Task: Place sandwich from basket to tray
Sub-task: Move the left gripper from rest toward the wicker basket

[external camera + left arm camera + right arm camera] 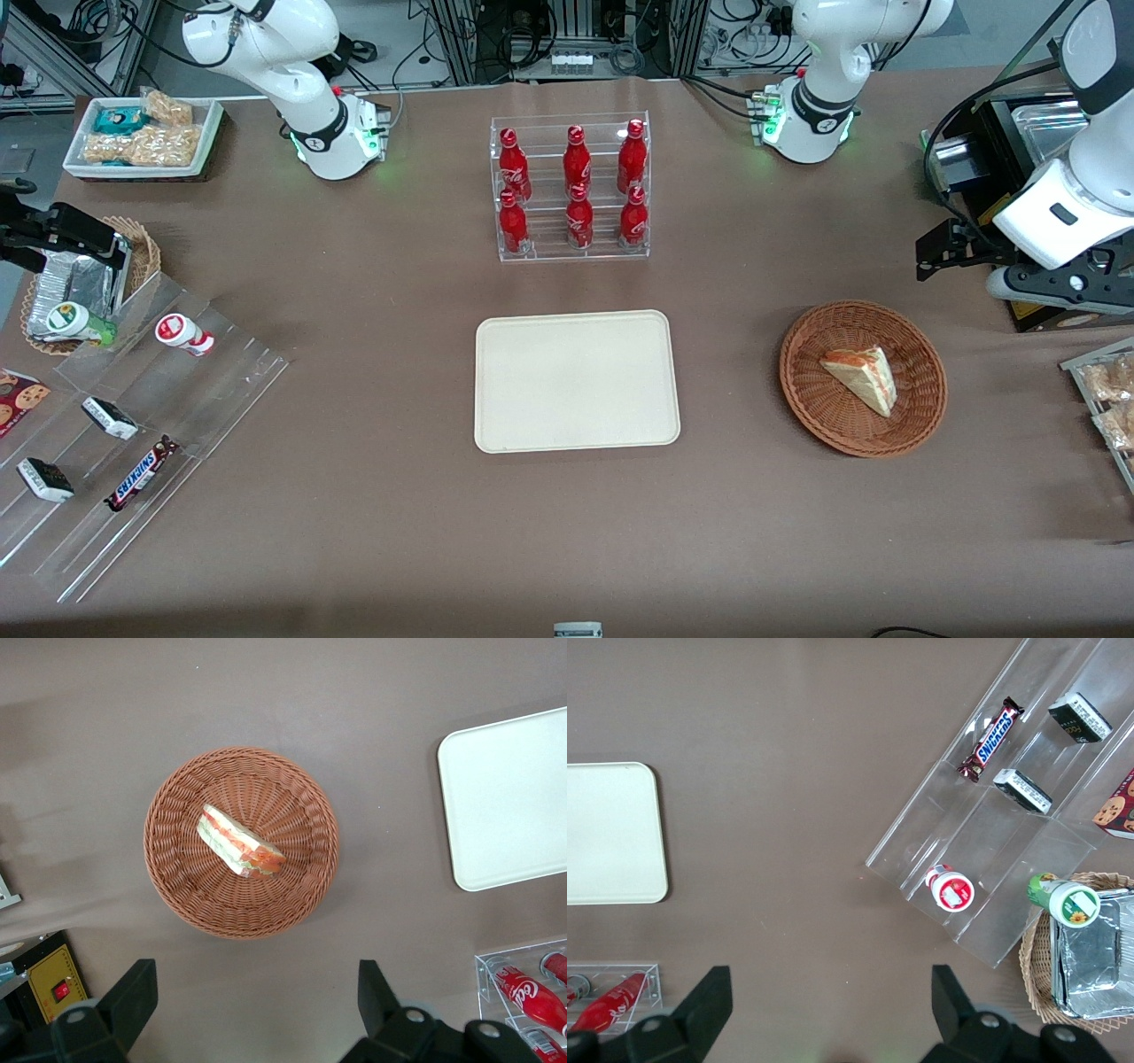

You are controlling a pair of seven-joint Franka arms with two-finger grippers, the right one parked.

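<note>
Sandwich [861, 378] lying in basket [921, 416] on counter [567, 532], tray [576, 381] beside basket, bare, gripper [252, 1001] above basket, fingers [133, 992] spread wide, holding nothing.

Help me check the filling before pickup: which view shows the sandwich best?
The left wrist view: the sandwich lies in the basket, its layered edge facing the camera, under the open gripper. The front view shows it smaller; the right wrist view misses it.

We see even, bright overhead light on the brown table [354, 532], with soft, faint shadows beside the basket [863, 378] and tray [577, 381]. The gripper [252, 1001], spread wide above the basket, looks dark and slightly soft; everything else is sharp, without glare.
</note>
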